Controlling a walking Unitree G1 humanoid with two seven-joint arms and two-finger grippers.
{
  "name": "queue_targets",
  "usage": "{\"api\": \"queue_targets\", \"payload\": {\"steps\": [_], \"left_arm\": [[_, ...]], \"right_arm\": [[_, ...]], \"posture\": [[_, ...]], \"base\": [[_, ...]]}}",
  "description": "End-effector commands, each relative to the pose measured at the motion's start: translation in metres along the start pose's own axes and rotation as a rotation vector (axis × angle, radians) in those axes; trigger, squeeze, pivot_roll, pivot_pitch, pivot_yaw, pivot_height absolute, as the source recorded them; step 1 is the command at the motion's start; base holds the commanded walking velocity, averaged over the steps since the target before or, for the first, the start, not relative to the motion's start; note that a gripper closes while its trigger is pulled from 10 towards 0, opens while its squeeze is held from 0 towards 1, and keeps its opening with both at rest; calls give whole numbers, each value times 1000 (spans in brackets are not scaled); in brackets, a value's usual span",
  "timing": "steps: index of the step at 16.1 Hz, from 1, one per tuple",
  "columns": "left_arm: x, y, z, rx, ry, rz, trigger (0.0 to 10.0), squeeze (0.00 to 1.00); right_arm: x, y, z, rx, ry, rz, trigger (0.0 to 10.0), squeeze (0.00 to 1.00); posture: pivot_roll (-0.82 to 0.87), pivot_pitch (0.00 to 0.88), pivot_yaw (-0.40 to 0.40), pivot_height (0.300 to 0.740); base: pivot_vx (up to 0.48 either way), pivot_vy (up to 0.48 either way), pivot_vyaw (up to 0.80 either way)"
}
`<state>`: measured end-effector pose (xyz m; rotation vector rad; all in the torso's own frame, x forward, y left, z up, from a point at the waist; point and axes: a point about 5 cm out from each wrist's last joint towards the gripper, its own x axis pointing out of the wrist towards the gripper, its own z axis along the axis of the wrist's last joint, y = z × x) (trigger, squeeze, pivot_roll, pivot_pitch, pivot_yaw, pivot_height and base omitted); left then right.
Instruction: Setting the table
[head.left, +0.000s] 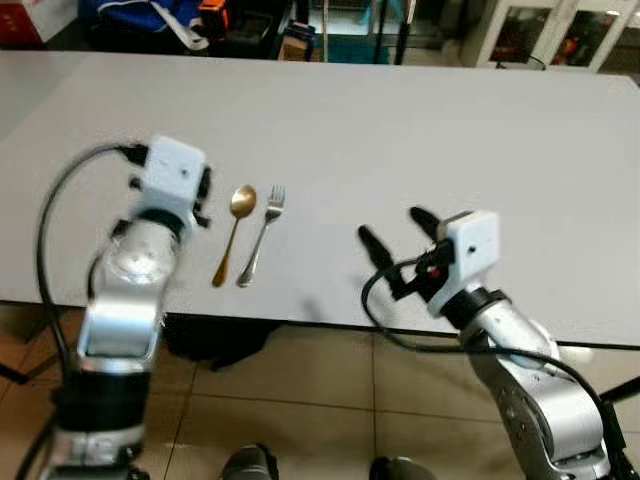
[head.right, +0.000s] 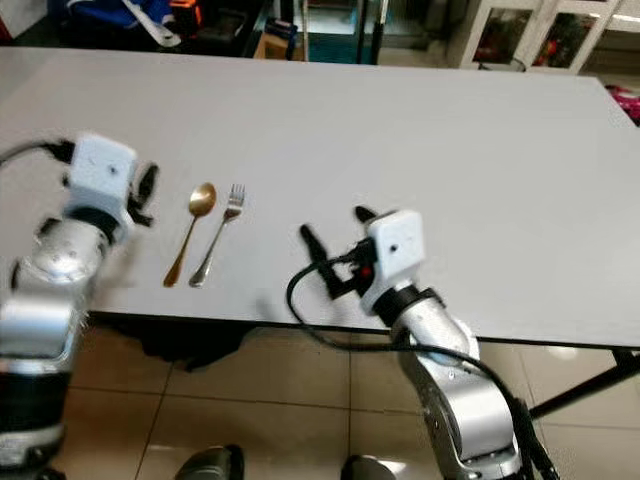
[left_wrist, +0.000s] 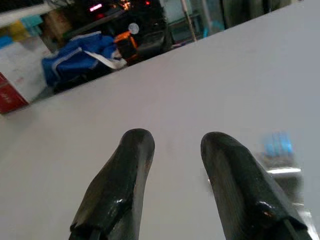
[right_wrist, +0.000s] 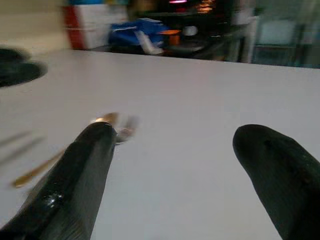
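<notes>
Closest to me, past the tiled floor, I use the near edge of the wide, flat pale grey table as my landmark. My right gripper, two long black fingers on a silver arm with a white wrist block, hangs just over that edge, a little right of its middle. Its fingers are spread wide apart with nothing between them; in the right wrist view I see bare tabletop in the gap between the two black fingertips.

My left gripper sits over the same edge towards its left end, its white wrist housing above the tabletop. In the left wrist view its two fingers stand a little apart, holding nothing, with plain table surface beyond them.

Just in from the near edge, between my two grippers and nearer the left one, lie the cutlery pieces. The gold-coloured metal spoon lies bowl away from me, handle towards the edge. The silver metal fork lies just beside it on its right, tines away from me, the two handles close together near the edge. Neither gripper touches them.

Beyond the far edge of the table I make out a blue bag and red-and-white boxes in a dim, cluttered background.
</notes>
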<state>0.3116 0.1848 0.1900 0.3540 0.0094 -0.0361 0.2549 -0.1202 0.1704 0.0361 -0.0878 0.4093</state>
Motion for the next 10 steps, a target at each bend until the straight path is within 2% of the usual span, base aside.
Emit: {"api": "queue_targets", "payload": {"steps": [1, 3, 4, 6, 8, 10], "left_arm": [[-13, -21, 4, -62, -42, -62, 10000, 0], [-17, -25, 2, -66, -62, -53, 10000, 0], [-18, -26, -7, -69, -39, -45, 10000, 0], [-18, -25, -9, -87, -75, -29, 10000, 0], [-19, -26, -11, -74, -72, -31, 10000, 0], [-15, -28, -5, -49, -96, -33, 10000, 0]], "right_arm": [[-5, -17, 2, 11, -39, -191, 10000, 0], [-9, -22, -3, 16, -22, -265, 10000, 0], [-12, -27, -12, 65, 31, -367, 10000, 0], [-12, -28, -12, 111, -8, -393, 10000, 0], [-12, -28, -12, 103, -15, -409, 10000, 0], [-9, -30, -10, 81, -25, -411, 10000, 0]], "posture": [[33, 60, 27, 740], [35, 49, 31, 740], [32, 37, 39, 740], [29, 28, 42, 740], [29, 24, 37, 740], [35, 23, 28, 740]], "base": [[0, 480, 0], [0, 480, 0], [0, 480, 0], [0, 480, 0], [0, 480, 0], [0, 480, 0]]}}
